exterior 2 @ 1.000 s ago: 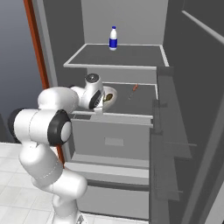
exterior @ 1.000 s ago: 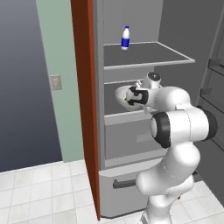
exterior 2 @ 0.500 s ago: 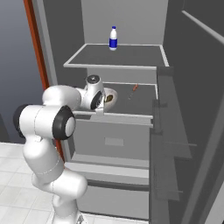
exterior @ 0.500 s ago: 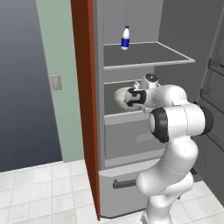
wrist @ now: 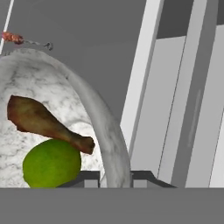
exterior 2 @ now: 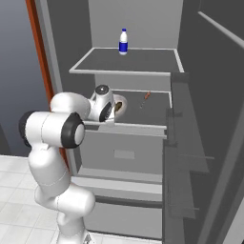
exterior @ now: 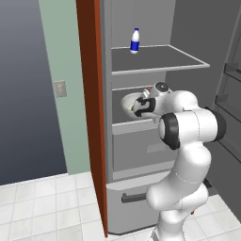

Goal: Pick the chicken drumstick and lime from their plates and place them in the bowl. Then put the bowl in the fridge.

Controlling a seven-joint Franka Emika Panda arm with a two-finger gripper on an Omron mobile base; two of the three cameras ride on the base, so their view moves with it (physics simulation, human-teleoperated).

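Two dark pincer (wrist: 116,177) tips sat clamped on the rim of the round, deep, whitish-grey speckled stone-like bowl (wrist: 94,105) at the bottom centre of the hand view. Inside it, lower left, the small brown chicken drumstick (wrist: 43,122) lay touching the round yellow-green lime (wrist: 51,164). In the left base view the bowl (exterior: 129,102) stood mid-frame on the middle shelf of the tall grey steel fridge (exterior: 150,155), below a blue-and-white bottle (exterior: 135,41).

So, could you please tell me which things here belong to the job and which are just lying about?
Job: bowl pinched by the claw, drumstick, lime, fridge.
Lying about: bottle, skewer.
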